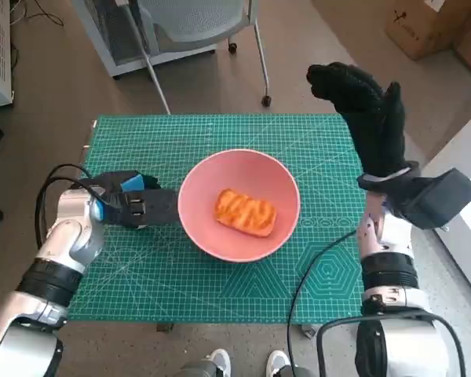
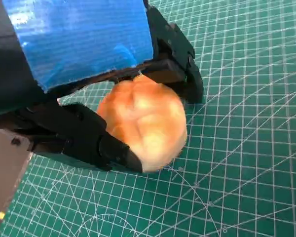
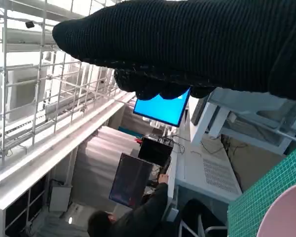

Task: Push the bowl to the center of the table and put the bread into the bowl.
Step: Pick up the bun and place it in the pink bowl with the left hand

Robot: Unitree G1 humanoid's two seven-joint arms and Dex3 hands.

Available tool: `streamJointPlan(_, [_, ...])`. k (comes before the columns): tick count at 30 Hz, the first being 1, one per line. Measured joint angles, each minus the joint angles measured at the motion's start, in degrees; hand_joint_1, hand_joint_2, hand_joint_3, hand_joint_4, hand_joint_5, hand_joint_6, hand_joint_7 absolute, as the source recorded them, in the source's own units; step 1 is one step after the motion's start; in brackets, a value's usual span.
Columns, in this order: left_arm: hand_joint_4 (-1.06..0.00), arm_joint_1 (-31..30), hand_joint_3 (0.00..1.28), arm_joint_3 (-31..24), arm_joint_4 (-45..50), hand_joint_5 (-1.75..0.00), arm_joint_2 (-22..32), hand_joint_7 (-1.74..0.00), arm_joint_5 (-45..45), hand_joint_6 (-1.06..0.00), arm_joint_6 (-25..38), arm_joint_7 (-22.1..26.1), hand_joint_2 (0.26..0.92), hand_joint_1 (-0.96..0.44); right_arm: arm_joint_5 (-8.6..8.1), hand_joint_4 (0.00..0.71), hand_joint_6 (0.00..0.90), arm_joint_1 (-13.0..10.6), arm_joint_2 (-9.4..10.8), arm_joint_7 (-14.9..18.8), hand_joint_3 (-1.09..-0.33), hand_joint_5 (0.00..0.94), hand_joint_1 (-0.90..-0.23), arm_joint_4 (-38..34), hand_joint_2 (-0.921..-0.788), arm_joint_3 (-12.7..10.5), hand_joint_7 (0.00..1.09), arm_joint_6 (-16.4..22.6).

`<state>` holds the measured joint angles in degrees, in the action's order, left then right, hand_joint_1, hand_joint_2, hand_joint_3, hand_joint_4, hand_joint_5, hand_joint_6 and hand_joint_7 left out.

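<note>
In the head view the pink bowl [image 1: 243, 174] sits about mid-table on the green mat [image 1: 141, 290]. A glazed bread [image 1: 245, 212] is already inside it, its long axis running from 10 to 4 o'clock. The left hand [image 1: 137, 206] lies low on the mat at the bowl's 9 o'clock, just beside the rim and far nearer than the right hand [image 1: 369, 118]. That hand is raised off the table at 2 o'clock, fingers apart and holding nothing. In the left wrist view, black fingers [image 2: 89, 138] clasp a round bun [image 2: 143, 121] just above the mat. So the bowl lies at 3 o'clock from the held bun. In the right wrist view the glove [image 3: 187, 44] is empty; a sliver of the bowl's rim shows in one corner.
</note>
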<state>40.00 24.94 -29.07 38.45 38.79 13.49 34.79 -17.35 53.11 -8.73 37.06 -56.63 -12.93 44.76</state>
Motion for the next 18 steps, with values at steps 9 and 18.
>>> streamJointPlan(9, [-0.6, -3.1, 0.08, -6.1, 9.2, -1.32, 2.2, -1.03, -1.8, -0.71, 0.4, -1.8, 0.92, 0.0, 0.0, 0.235, 0.448, -0.2, 0.0, 0.0, -0.497, 0.001, -0.549, 0.2, -0.921, 0.3, 0.0, -0.1])
streamJointPlan(18, [-0.63, -4.2, 0.07, -13.4, 24.0, -1.22, 3.6, -1.13, -3.8, -0.67, 3.6, -1.8, 0.92, 0.0, 0.0, 0.237, 0.438, -0.3, 0.2, 0.1, -0.499, 0.001, -0.549, 0.6, -0.921, 0.8, 0.0, -0.6])
